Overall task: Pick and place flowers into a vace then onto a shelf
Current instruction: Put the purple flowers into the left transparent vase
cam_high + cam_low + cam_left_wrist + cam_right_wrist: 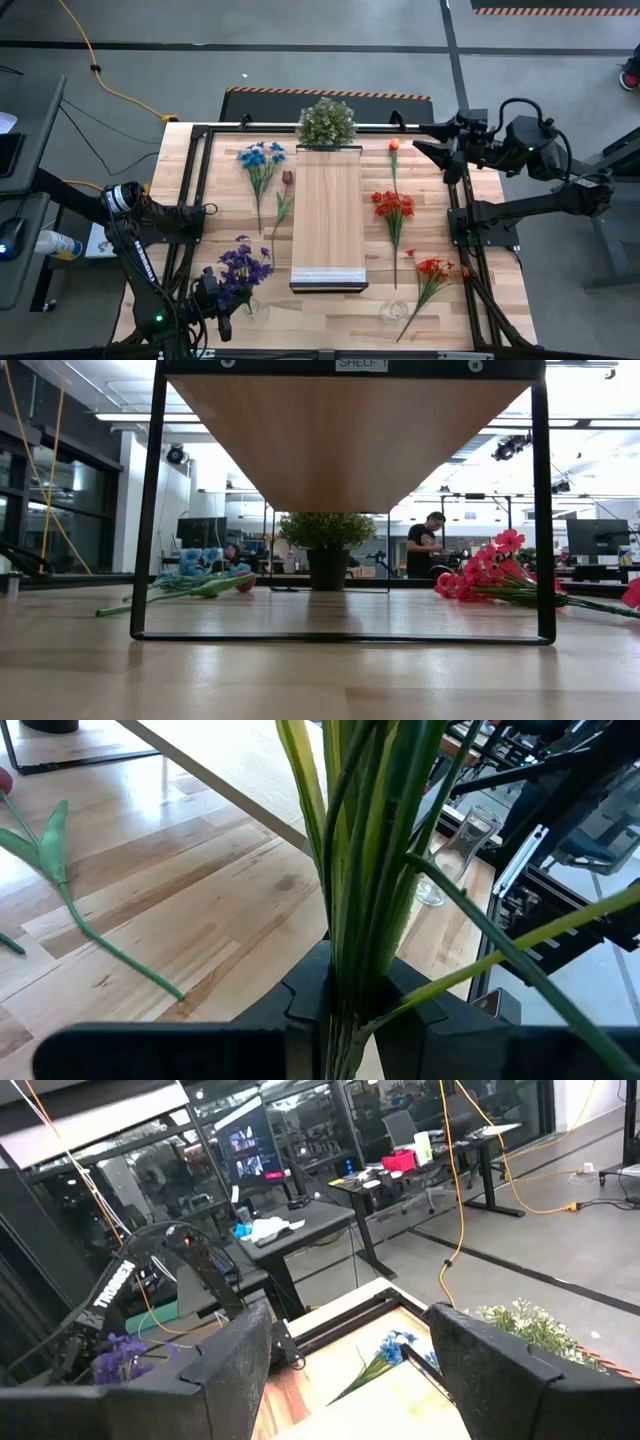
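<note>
Table (330, 310) of pale butcher-block carries the raised shelf (328, 215) along its middle, a bushy green plant (326, 122) at the shelf's far end. Flowers lie on both sides: blue flowers (262, 158) near the far-left corner, red flowers (394, 206) right of the shelf. Left pincer (222, 305), near the front-left corner, is clamped on the purple flowers (244, 267) by their stems. Right pincer (428, 147) hangs at the far-right corner, fingers apart, empty

Butcher-block table (500, 300) bears the shelf (328, 215), scattered flowers (393, 206), a plant (326, 122)
</note>
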